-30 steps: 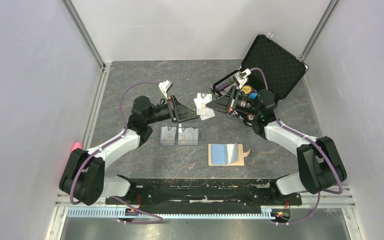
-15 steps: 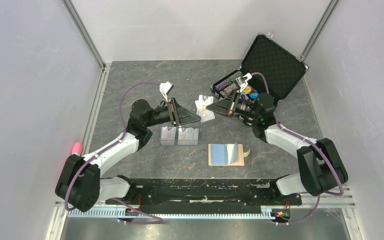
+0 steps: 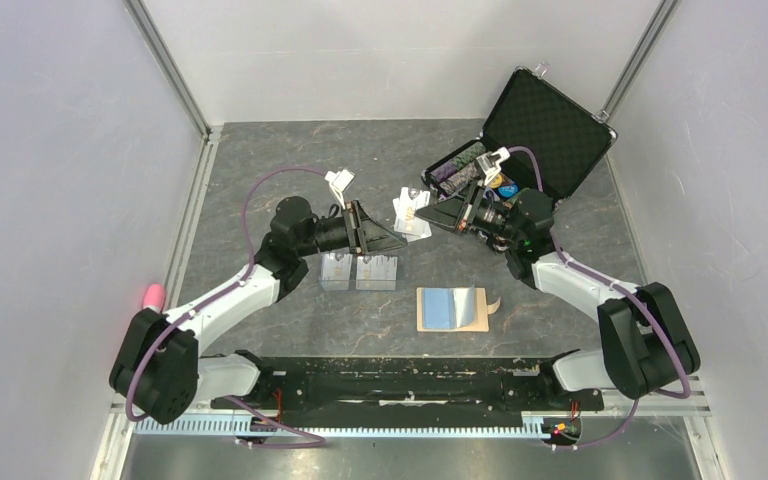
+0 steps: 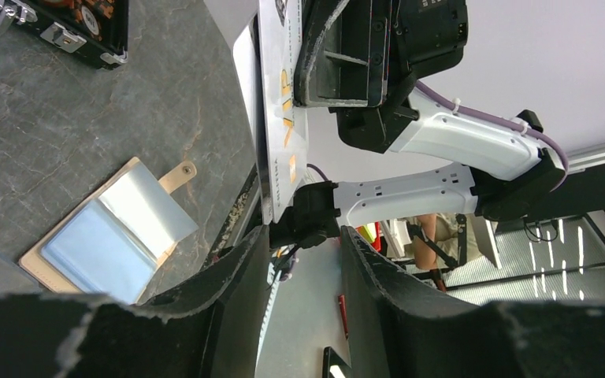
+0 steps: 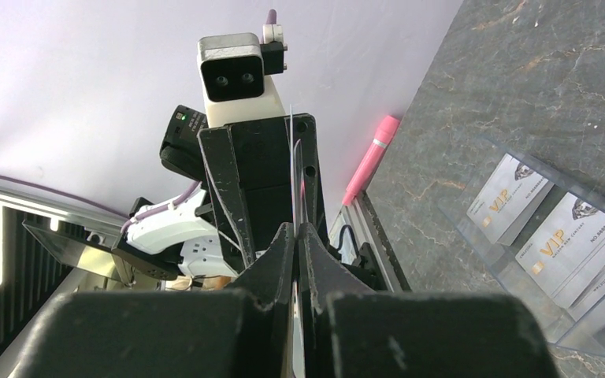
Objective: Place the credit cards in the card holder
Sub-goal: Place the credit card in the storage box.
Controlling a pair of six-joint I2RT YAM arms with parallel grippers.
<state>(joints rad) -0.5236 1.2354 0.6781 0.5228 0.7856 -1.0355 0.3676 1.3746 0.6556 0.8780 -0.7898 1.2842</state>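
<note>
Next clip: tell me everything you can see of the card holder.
The card holder lies open and flat on the grey marbled table, light blue lining up, tan leather-look rim around it, a small tan tab sticking out toward the right arm. Nothing touches it; no card shows in it.

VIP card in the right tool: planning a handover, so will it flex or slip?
Probably stiff: the VIP card juts straight from the shut right tool without drooping. Its glossy face looks slippery, so an edge pinch might let it pivot. Seen edge-on it is thin, likely light.
</note>
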